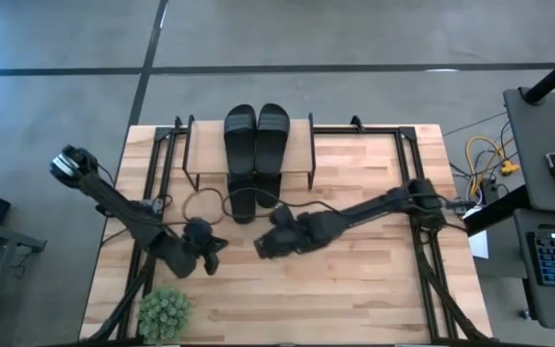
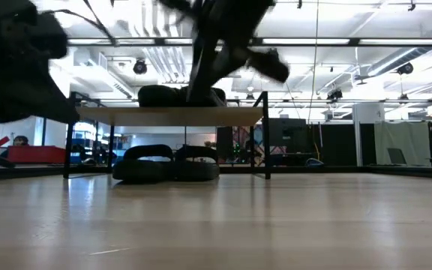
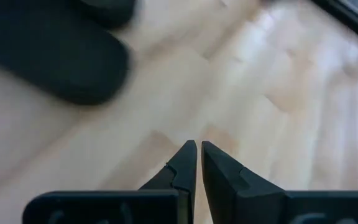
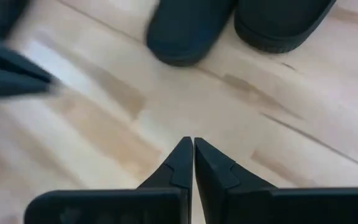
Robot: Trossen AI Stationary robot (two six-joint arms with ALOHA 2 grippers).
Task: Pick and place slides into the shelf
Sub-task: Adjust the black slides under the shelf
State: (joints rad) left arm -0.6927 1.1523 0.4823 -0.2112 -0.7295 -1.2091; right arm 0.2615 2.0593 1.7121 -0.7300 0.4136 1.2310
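Slides (image 1: 255,135), black with wide straps, seemingly fill the shelf (image 1: 200,154).

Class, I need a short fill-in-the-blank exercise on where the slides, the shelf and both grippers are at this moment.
1. Two slides lie on the shelf's top board and two more sit ____ it.
2. The left gripper's fingers are ____ and hold nothing.
3. The right gripper is shut over the bare ____.
4. The potted plant stands nearest the ____ arm.

Missing words: underneath; shut; table; left
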